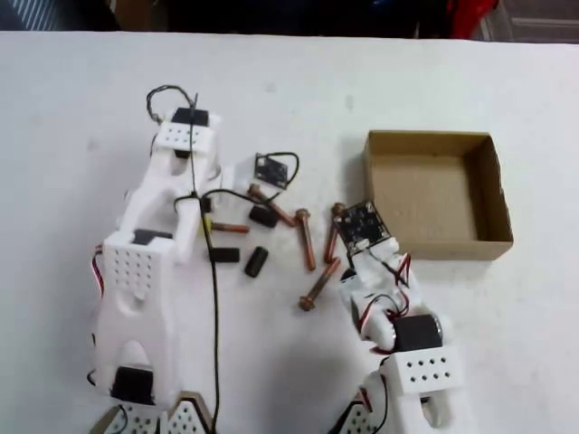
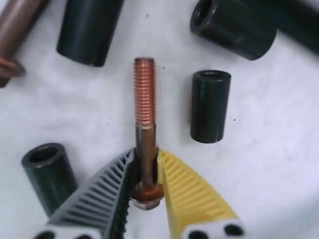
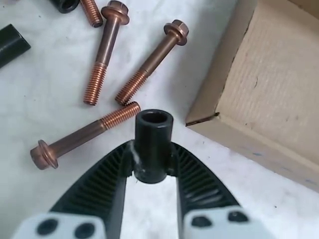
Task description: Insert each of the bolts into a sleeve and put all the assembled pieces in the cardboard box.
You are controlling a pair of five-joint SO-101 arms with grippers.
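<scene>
Left jaws over half-hidden bolt (image 2: 144,124) head, right jaws over sleeve (image 3: 153,144) base.

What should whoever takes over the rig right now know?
Left end effector is shut on a bolt, near its head, among the sleeves. Right end effector is shut on a sleeve, beside the box. Between them lie loose bolts and loose sleeves. Nothing joined or boxed yet. To do: join every pair, then box them all.
</scene>
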